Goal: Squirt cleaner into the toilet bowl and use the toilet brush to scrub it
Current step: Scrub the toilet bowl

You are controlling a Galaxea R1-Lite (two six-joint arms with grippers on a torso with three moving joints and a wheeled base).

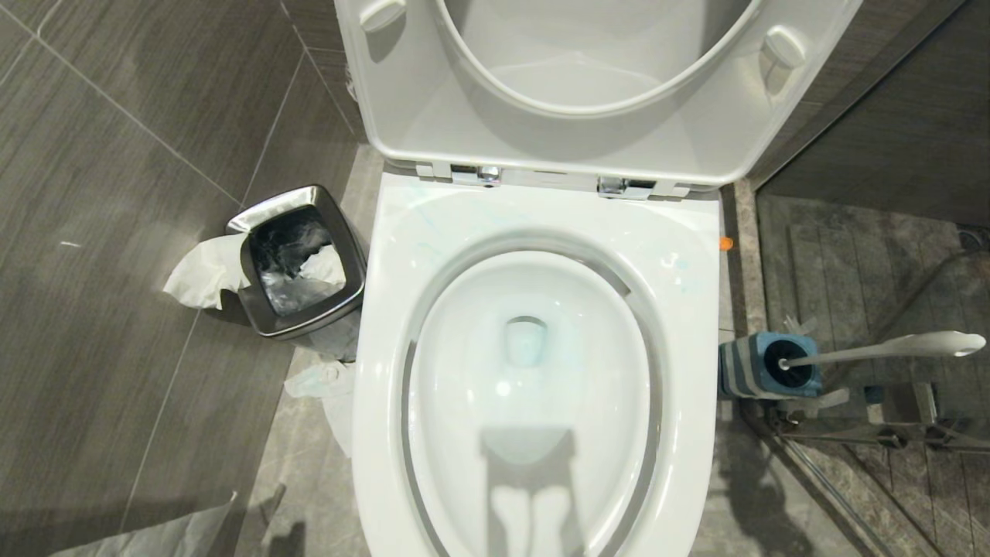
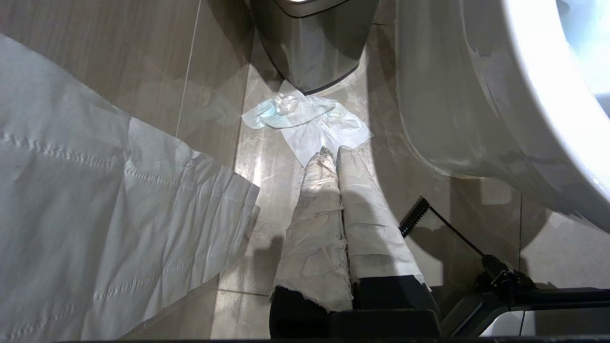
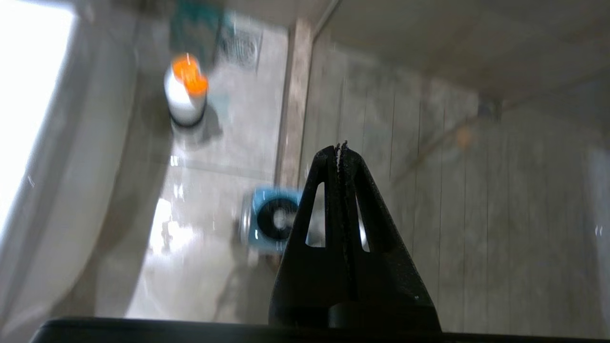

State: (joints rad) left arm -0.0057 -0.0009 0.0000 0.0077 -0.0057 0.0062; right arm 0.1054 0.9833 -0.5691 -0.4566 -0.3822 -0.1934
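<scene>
The white toilet bowl [image 1: 384,348] fills the middle of the head view, seat and lid raised. To its right the toilet brush [image 1: 889,348] stands in a blue-and-grey striped holder [image 1: 742,370], its white handle leaning right. A white cleaner bottle with an orange cap [image 3: 185,97] stands on the floor beside the toilet. My right gripper [image 3: 341,146] is shut and empty, hanging above the floor close to the holder [image 3: 252,224]. My left gripper [image 2: 332,151], its fingers wrapped in paper, is shut and empty over the floor left of the toilet [image 2: 457,105]. Neither arm shows in the head view.
A small steel bin [image 1: 298,259] stands left of the toilet with tissue hanging over its rim. Crumpled tissue [image 2: 305,116] lies on the floor in front of the bin. A large paper sheet [image 2: 95,214] lies nearer me. A glass shower partition [image 1: 874,433] closes off the right.
</scene>
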